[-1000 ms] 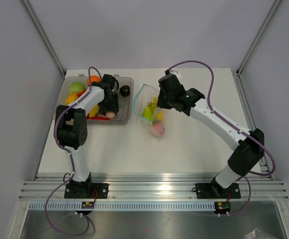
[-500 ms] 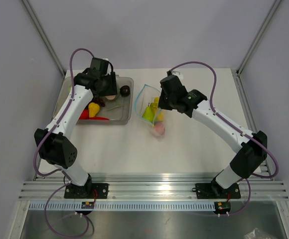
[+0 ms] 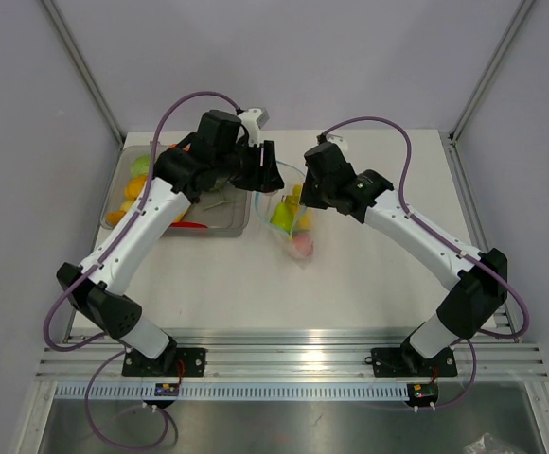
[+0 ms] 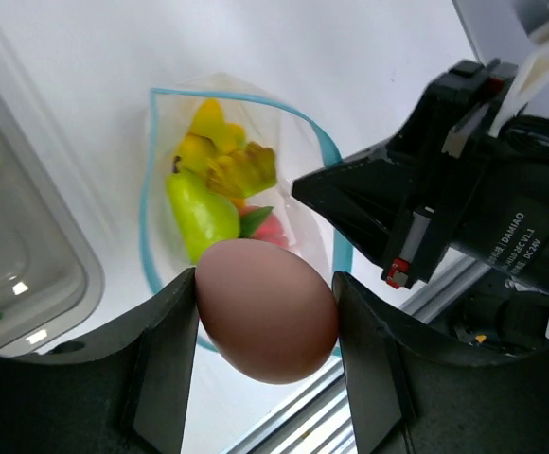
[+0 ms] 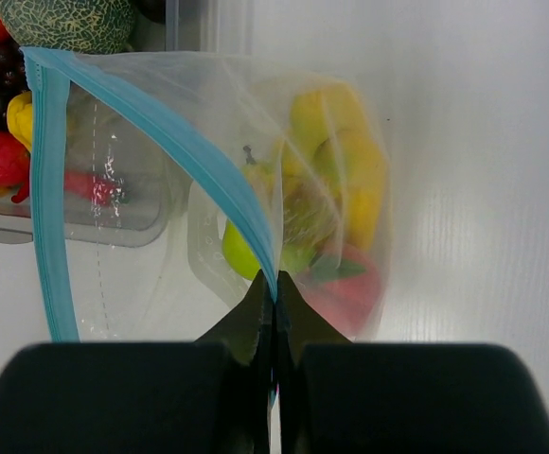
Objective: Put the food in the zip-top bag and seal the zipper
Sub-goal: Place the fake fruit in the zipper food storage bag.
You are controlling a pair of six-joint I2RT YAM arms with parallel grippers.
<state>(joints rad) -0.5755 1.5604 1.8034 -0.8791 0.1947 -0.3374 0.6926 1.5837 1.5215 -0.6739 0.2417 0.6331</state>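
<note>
- Your left gripper (image 4: 267, 331) clamps a pink-brown egg-shaped toy (image 4: 267, 303) between its fingers, directly above the open mouth of the zip-top bag (image 4: 284, 132).
- Your right gripper (image 5: 274, 301) is pinched tight on the bag's blue-teal zipper (image 5: 208, 170), and the mouth gapes wide.
- Inside the bag lie a yellow banana bunch (image 4: 222, 156), a green pear (image 4: 202, 213) and a red piece (image 4: 273, 230).
- The bag sits on the table (image 3: 350, 284), just beside the clear tray (image 3: 227, 219), to its right.
</note>
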